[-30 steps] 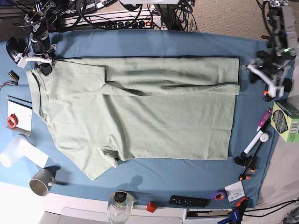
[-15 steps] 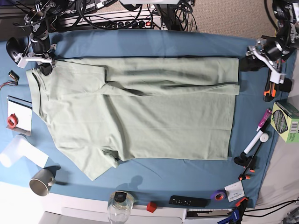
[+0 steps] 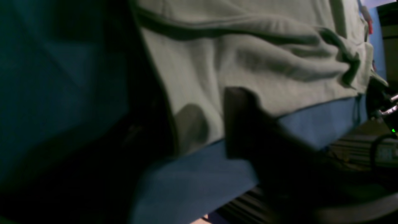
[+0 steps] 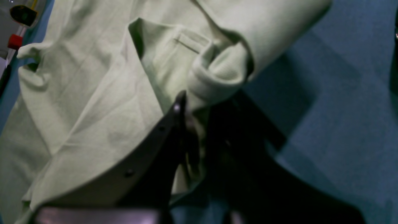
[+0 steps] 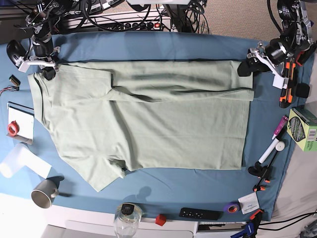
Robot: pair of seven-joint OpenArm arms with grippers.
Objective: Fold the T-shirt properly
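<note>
Along the bottom edge of the base view sit one glass jar (image 5: 128, 218), one small red cube (image 5: 160, 219), one black remote (image 5: 200, 214) and one purple tape roll (image 5: 231, 208). At lower left stands one grey mug (image 5: 44, 193); above it at the left edge lies one red tape roll (image 5: 12, 128). At the right edge are one green box (image 5: 303, 129) and one white marker (image 5: 272, 150).

One shirt (image 5: 143, 121) lies spread flat across the middle of the blue cloth (image 5: 148, 47), collar toward the left, hem toward the right, with its upper side folded over into a long band along the top.

At the upper left, the right gripper (image 5: 48, 70) sits on the collar corner. In the right wrist view its two black fingers (image 4: 174, 124) are together, clamped on a rolled bit of the collar fabric (image 4: 214, 77).

At the upper right, the left gripper (image 5: 247, 64) sits at the shirt's top hem corner. In the left wrist view one dark finger (image 3: 245, 124) overlaps the hem edge (image 3: 192, 93); the view is dark and blurred, but the jaws are apart.
</note>
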